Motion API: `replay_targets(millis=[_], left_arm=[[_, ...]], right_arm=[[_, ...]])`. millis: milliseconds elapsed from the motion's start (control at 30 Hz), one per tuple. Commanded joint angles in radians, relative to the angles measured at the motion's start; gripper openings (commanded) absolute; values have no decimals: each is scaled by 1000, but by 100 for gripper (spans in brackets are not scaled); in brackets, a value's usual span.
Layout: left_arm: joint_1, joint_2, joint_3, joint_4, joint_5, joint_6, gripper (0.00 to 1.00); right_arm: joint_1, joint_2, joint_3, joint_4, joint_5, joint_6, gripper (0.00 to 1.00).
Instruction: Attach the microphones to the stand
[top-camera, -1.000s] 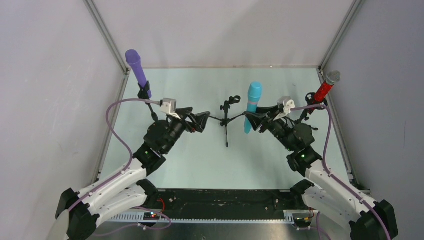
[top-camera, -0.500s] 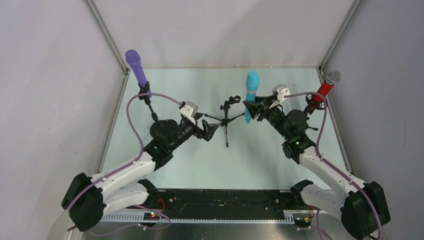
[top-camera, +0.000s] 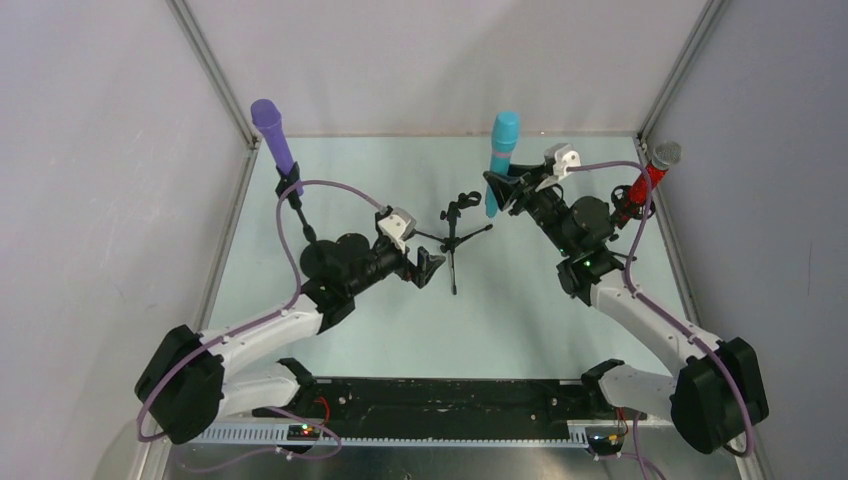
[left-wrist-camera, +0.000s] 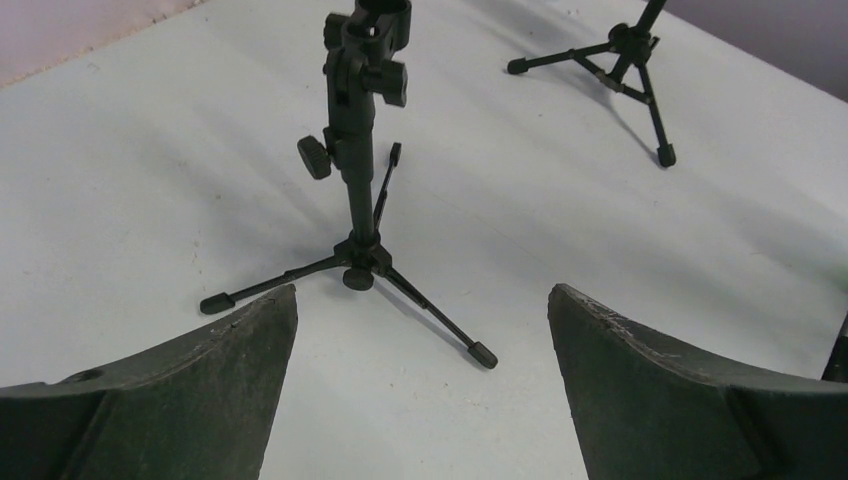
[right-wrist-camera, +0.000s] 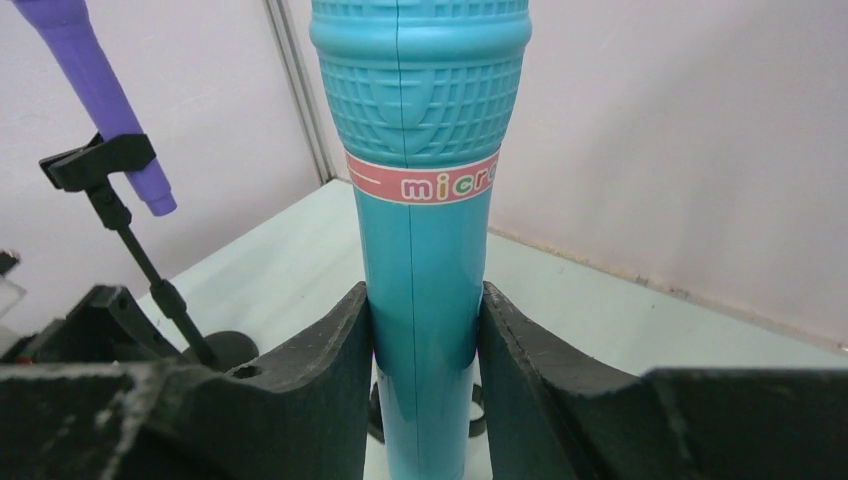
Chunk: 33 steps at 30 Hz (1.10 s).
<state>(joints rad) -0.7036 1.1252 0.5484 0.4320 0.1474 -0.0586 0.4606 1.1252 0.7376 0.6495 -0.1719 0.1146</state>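
Note:
My right gripper (top-camera: 497, 192) is shut on the teal-blue microphone (top-camera: 501, 160), holding it upright above the table, to the right of and behind the empty middle stand (top-camera: 454, 228). In the right wrist view both fingers press the teal microphone (right-wrist-camera: 425, 200) below its pink ring. The purple microphone (top-camera: 272, 133) sits in the left stand's clip (top-camera: 290, 183). On the right stand is the red microphone (top-camera: 648, 176). Low beside the middle stand's left side, my left gripper (top-camera: 426, 268) is open; its view shows that stand (left-wrist-camera: 357, 180) just ahead of the empty jaws.
Frame posts (top-camera: 212, 70) and grey walls enclose the pale table (top-camera: 400, 320). The right stand's tripod feet (left-wrist-camera: 628, 60) show at the upper right of the left wrist view. The purple microphone (right-wrist-camera: 90, 90) and its clip (right-wrist-camera: 100, 160) appear left of the teal one.
My right gripper has lifted the teal-blue microphone up and toward the back. My left gripper has swung right and nearer, toward the middle stand's base, staying open.

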Motion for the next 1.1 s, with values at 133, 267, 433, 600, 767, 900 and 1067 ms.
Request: replay_targets(millis=[133,267,433,600,767,900,1067], left_arm=[[4,60,53,5,-42,11,98],[4,82,61,-1,-44,15,98],[4,93,66,-7,-77,20,98],[4,96,67,-22,-113,24,98],[5,102,74,-31,-124,33,98],[4,105,82,-40,-126,40,98],[4,99,78,-52,-124,42,98]], right_arm=[[-2,113,155,118,22,-22,0],[0,166,203,152,15,-22,0],[0,241,246,203,11,-25,0],[-4,287,249,251,5,-54,0],[-17,315,247,261,6,-27,0],[-30,323,230,287,-3,14,0],[-33,327,198,291,4,35,0]])
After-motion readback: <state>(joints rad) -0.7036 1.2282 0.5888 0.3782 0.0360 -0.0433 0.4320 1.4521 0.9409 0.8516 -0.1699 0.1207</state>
